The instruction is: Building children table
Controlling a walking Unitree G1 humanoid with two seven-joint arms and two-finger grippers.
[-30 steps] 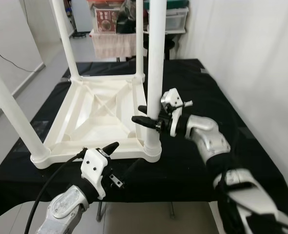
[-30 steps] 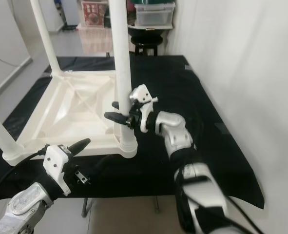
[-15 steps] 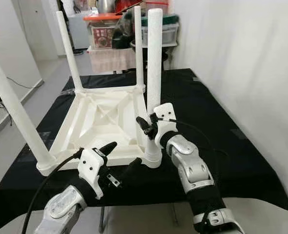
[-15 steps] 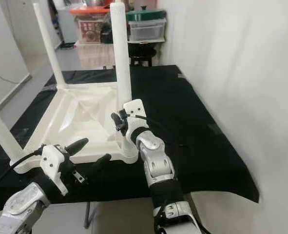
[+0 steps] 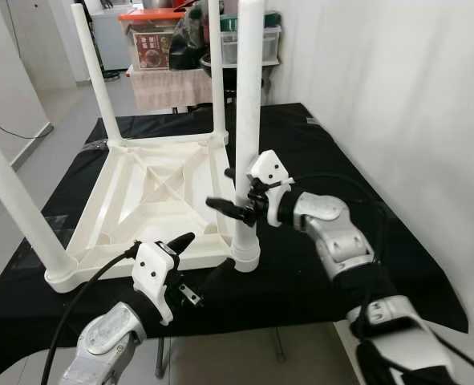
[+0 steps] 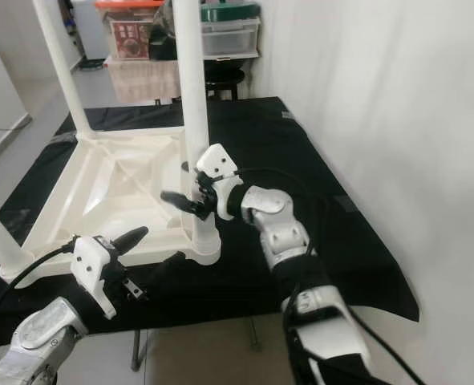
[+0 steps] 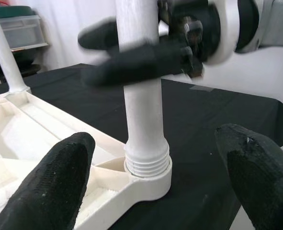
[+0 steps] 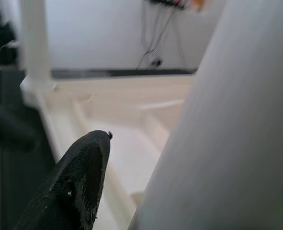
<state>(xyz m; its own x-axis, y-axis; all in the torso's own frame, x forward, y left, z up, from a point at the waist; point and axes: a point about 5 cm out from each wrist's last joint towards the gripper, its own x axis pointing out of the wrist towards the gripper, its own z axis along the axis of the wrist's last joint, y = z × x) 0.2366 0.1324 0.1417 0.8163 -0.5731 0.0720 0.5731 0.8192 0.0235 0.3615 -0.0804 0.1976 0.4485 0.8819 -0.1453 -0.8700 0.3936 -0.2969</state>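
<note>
Left eye view, right gripper (image 5: 238, 192) around table leg (image 5: 247, 120), no legible writing

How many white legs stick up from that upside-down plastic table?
4: the near-right leg between the right gripper jaws, near-left leg, far-left leg, far-right leg.

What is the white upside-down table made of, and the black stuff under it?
The table looks like moulded white plastic: smooth, slightly glossy, with ribs underneath and screw threads at the leg base. The black cover looks like matte cloth, likely fabric, since it drapes over the edge.
</note>
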